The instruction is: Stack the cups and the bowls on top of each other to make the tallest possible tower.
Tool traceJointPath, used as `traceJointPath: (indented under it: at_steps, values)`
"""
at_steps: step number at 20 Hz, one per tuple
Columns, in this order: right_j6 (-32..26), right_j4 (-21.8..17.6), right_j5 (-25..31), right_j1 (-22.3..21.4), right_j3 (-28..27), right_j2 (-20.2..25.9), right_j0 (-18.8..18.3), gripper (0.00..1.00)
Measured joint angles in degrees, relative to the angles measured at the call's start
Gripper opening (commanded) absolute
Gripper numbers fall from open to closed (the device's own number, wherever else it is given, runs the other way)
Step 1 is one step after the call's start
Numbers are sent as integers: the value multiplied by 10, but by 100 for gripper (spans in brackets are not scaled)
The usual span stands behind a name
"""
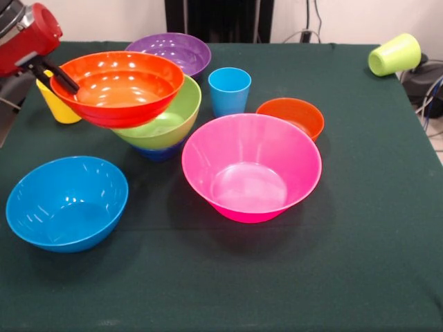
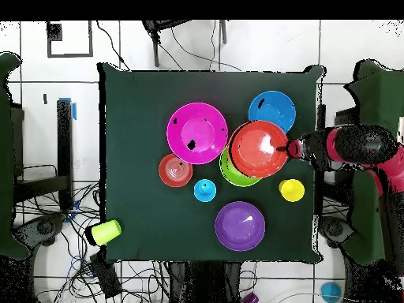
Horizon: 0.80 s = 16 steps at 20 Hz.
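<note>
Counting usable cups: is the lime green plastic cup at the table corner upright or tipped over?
Tipped over. The lime green plastic cup lies on its side, open mouth facing sideways.

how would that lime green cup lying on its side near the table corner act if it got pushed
The lime green cup lies on its side, so a nudge would probably roll it, curving because it tapers. It sits near the table edge, so it might fall. Glossy plastic: likely light and slippery.

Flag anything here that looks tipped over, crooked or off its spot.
The lime green cup lies on its side at the table's corner, away from everything else. The orange-red bowl, pinched at its rim by the gripper, is held tilted in the air over the lime green bowl.
</note>
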Motion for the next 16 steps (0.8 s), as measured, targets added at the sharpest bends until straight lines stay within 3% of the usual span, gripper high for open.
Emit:
traceJointPath:
  at_steps: [16]
  values:
    - [0,-13,0,-11,56,0,-37,0]
